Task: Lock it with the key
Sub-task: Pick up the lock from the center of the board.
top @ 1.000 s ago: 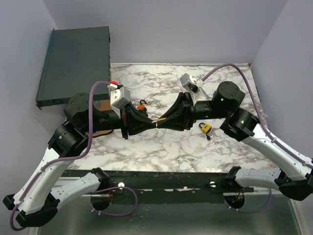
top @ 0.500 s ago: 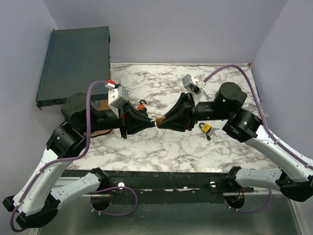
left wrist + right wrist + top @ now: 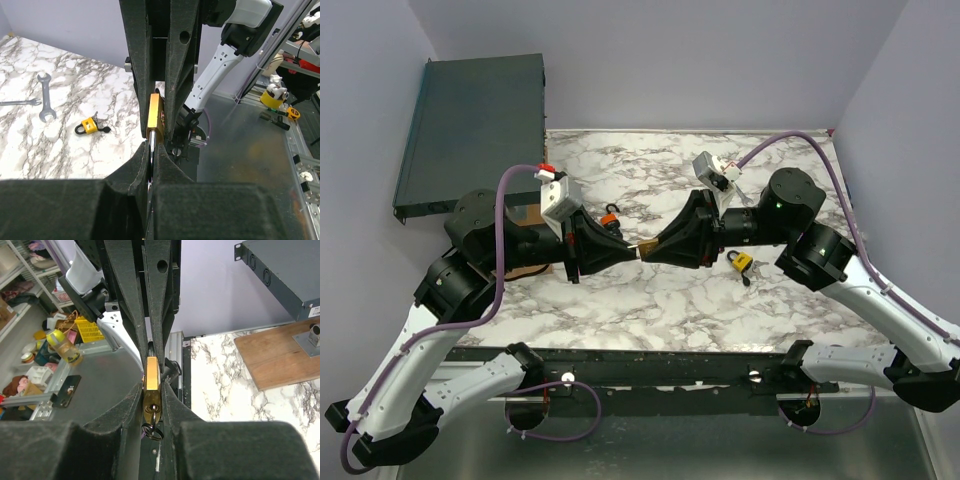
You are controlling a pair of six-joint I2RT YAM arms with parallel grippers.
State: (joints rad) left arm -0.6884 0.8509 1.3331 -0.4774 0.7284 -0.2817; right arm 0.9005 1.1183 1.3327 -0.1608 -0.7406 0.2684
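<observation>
Padlock [image 3: 151,382] sits in mid-air above the table's [image 3: 650,300] middle, brass body pinched by our narrowly parted right gripper [image 3: 656,247], left end in our fully closed left gripper [image 3: 623,250]; we judge locking underway, next needing one gripper to take and turn the key [image 3: 152,430].

ok so the brass padlock [image 3: 151,380] is mostly buried, pinched between the black fingers [image 3: 131,315] of the left end effector [image 3: 631,250] and the right end effector [image 3: 650,247]. The wrist views only give a thin gold edge, and from the top it's just a speck. There's a dark ring-shaped bit [image 3: 151,430] poking out under the body, too hidden to say if it's a key seated in the lock. The flat wooden board [image 3: 527,214] is mostly covered by the left arm [image 3: 510,245], and a thin grey metal tool [image 3: 17,102] gets cut off at the left wrist picture's edge
</observation>
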